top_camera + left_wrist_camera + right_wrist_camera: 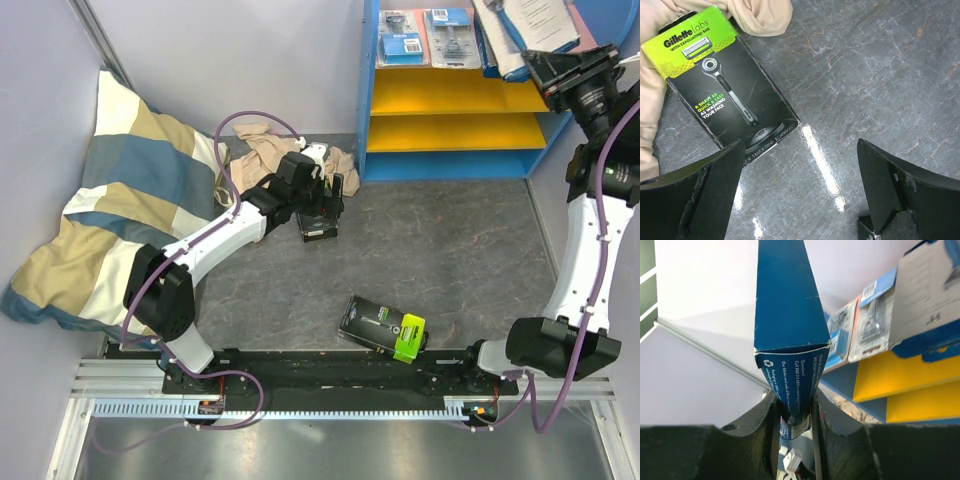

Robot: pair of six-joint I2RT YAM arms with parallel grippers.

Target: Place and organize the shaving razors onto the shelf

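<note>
My left gripper (322,208) is open and hovers low over a black razor box with a lime-green end (320,232). In the left wrist view the box (720,95) lies flat on the floor, just ahead of the left finger (700,195) and partly against the beige cloth (760,17); the gap between the fingers (799,150) is empty. My right gripper (537,62) is shut on a white-blue razor box (790,325), held edge-on at the top of the shelf (365,100). Two blister packs (405,38) (450,36) lie on the top board. A second black box (383,328) lies near the arm bases.
A striped pillow (120,200) leans in the left corner, and the beige cloth (265,150) lies beside it. The two yellow boards (455,92) hold nothing. Another white-blue box (540,20) rests at the right of the top board. A grey wall runs behind.
</note>
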